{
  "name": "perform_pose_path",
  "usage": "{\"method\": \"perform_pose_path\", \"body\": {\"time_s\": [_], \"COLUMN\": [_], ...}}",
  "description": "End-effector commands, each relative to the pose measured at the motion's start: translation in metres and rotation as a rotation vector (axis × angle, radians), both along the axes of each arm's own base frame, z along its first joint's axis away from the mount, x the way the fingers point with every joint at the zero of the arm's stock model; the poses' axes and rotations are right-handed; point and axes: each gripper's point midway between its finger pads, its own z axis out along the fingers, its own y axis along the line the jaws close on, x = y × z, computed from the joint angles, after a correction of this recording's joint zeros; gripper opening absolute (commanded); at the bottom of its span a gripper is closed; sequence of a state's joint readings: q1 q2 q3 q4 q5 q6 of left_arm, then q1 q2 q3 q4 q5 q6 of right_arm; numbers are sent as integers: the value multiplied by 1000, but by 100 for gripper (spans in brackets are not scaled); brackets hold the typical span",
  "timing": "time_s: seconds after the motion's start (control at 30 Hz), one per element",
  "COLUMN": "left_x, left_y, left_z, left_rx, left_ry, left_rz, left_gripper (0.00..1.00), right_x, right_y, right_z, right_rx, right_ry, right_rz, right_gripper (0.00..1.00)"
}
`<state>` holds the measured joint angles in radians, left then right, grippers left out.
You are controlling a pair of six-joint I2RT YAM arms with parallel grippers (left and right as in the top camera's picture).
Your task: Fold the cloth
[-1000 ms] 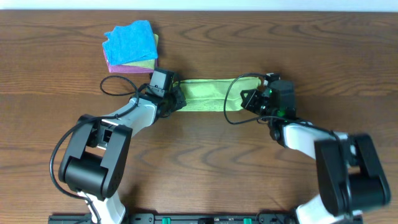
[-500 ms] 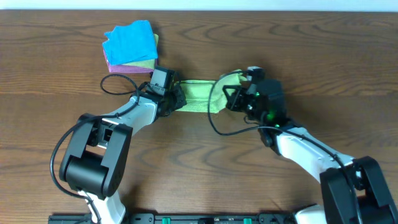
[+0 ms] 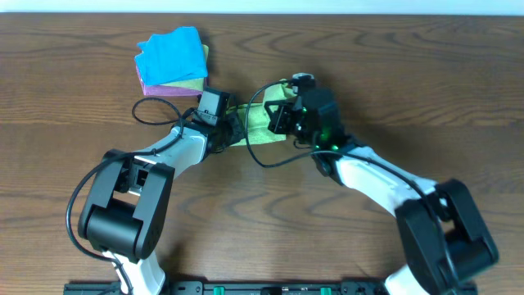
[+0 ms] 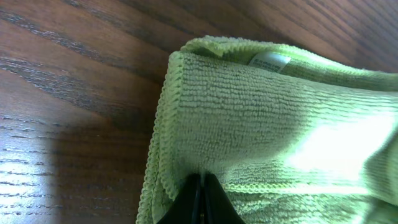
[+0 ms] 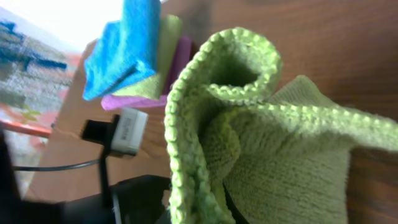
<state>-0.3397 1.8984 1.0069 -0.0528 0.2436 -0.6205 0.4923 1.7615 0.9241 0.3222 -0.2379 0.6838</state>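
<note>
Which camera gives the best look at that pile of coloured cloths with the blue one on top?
The overhead view: the pile shows whole and unblocked, blue over yellow-green and pink. The right wrist view catches it edge-on and blurred, beside the lifted green cloth. The left wrist view misses it.

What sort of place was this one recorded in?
Likely a robotics lab bench: a left arm and right arm at a wooden table, with a stack of spare cloths near the lime cloth.
</note>
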Motion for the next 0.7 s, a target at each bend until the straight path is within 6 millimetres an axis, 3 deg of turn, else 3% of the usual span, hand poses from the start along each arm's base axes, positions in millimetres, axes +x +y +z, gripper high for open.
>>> {"method": "perform_pose_path", "body": {"time_s": [0.0,0.2,0.4,0.67], "left_x": [3,4,8,19], "left_y": [0,1,14,37], "left_z": [-4,-2,6,34], "left_rx": [15,-6,-12,-32], "left_ry": [2,5,2,-52], "left_rz": [-10,-10,21,54], "left_gripper": [6,6,6,6], "right_x": [3,-1,-5,-8], "right_y": [16,28,32,31], "right_z": [1,-2,-5,-17], "right_rx": [-18,-44,-66,-109], "right_ry": [-14,-32,-39,-33], "right_rz": [47,91,116,141], "right_gripper": [1,1,1,1]}}
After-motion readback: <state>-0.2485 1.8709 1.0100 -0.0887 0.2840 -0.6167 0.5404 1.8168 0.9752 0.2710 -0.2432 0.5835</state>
